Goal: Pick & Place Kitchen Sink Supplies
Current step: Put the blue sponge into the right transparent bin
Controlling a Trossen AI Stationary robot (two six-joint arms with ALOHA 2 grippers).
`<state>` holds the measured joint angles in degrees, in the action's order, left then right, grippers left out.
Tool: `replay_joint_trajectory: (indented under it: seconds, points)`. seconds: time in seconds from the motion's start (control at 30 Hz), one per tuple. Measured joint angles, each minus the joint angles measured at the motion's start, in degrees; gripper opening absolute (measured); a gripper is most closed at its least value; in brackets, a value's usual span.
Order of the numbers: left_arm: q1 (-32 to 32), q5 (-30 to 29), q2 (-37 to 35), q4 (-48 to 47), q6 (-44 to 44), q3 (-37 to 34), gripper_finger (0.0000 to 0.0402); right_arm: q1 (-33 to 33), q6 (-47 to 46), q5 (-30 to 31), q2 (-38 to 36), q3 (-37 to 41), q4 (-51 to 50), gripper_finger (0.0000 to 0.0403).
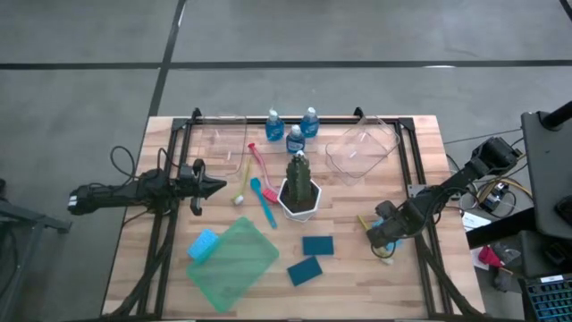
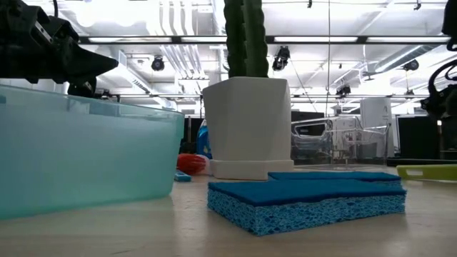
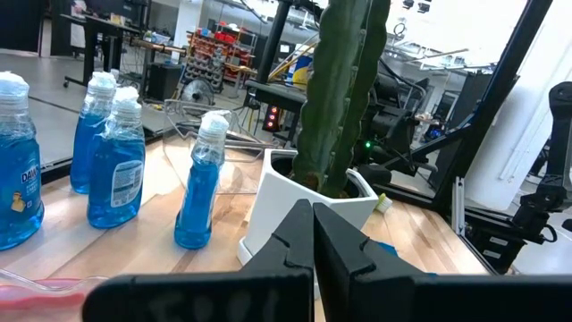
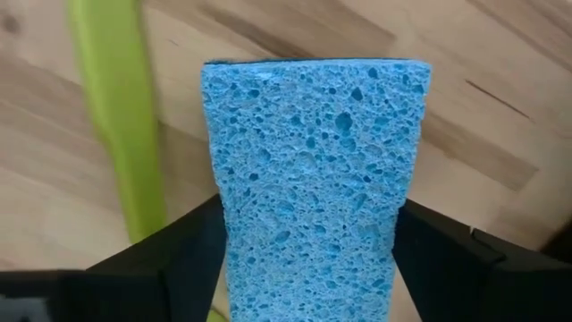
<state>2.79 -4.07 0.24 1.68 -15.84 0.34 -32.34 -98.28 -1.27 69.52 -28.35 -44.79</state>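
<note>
In the high view, three blue bottles [image 1: 295,139] stand near the table's far edge. Red [image 1: 259,164], yellow [image 1: 239,192] and blue [image 1: 265,204] brushes lie left of the potted cactus [image 1: 299,190]. A light-blue sponge [image 1: 203,244] and two teal sponges [image 1: 317,244] [image 1: 305,270] lie flat toward the near edge. My right gripper [image 1: 382,234] is down at the table's right side, closing on another light-blue sponge [image 4: 313,161], with a lime brush [image 4: 116,125] on the wood beside it. My left gripper [image 1: 214,186] [image 3: 313,234] is shut, empty, and points at the cactus from the left. My right gripper closes on the light-blue sponge from its two long sides [image 4: 313,241], one dark finger [image 4: 179,255] on each side. The fingers come from above, pointing down at the wood. The sponge lies flat between the fingertips, level with the table; whether it touches the wood I cannot tell.
Two clear plastic containers [image 1: 223,139] [image 1: 362,148] sit at the far side, left and right of the bottles. A translucent green bin [image 1: 234,264] lies near the front left, partly under the light-blue sponge. A dark frame [image 1: 407,152] runs along the table's edges.
</note>
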Motion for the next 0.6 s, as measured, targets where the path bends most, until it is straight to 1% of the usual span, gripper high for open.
replay_joint_trajectory:
  seconds: [0.2,0.6]
  points:
    - [0.0,0.0,0.0,0.0,0.0,0.0,0.0000,0.0,0.0,1.0,0.0,-0.7,1.0,0.0266]
    - [0.0,0.0,0.0,0.0,0.0,0.0,0.0000,0.0,-0.3,-0.3,0.0,-3.9,-1.1,0.0265]
